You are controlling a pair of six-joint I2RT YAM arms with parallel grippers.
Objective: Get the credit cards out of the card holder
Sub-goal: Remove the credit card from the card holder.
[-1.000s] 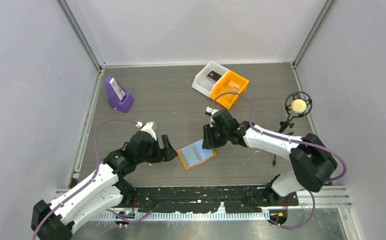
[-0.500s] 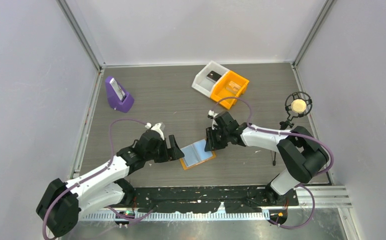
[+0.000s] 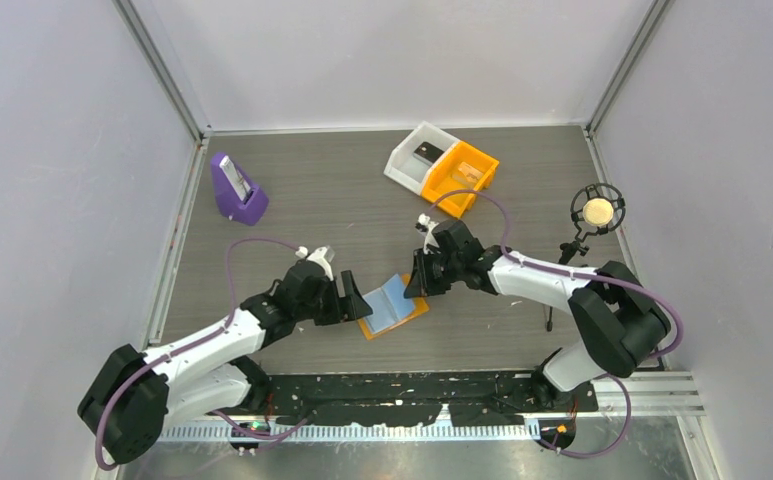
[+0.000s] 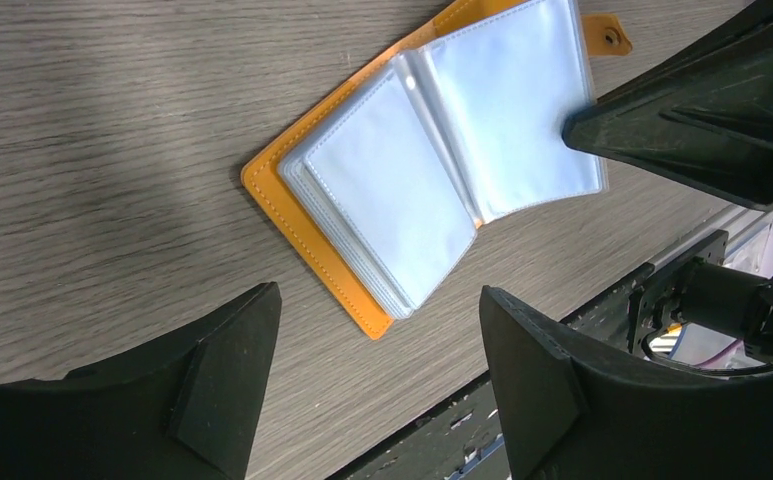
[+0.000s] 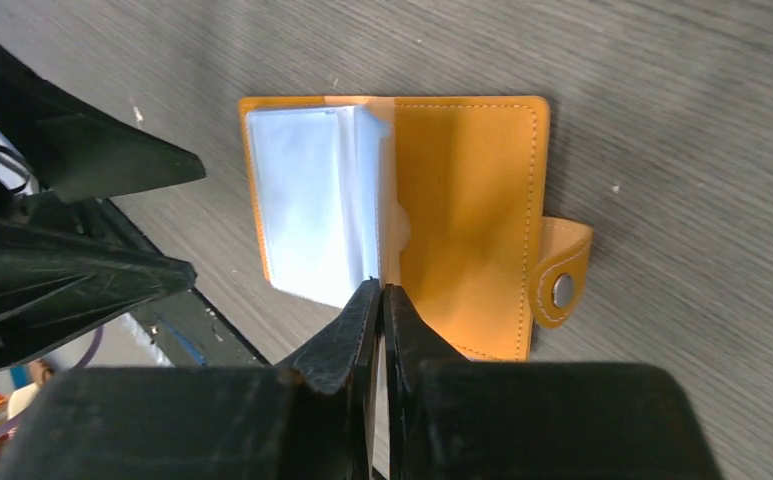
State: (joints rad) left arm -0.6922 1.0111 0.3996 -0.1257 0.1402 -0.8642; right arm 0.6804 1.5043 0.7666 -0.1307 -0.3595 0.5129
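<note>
Top view: the card holder [image 3: 392,305] lies open on the table [image 3: 312,200], between the arms. Within the last second the left gripper [image 3: 350,300] has closed in on its left edge. The right gripper [image 3: 417,278] has swung a leaf over, baring the orange cover [image 3: 414,310]; the pinch itself is hidden under the wrist. Left wrist view: fingers spread wide, empty, straddling the holder's near corner; the sleeves [image 4: 392,190] look pale and blank. Right wrist view: fingers squeezed together on one sleeve [image 5: 380,240] seen edge-on, with the snap tab [image 5: 560,285] at right. Probably paging for cards; none is out, and I cannot tell whether any pocket is filled.
</note>
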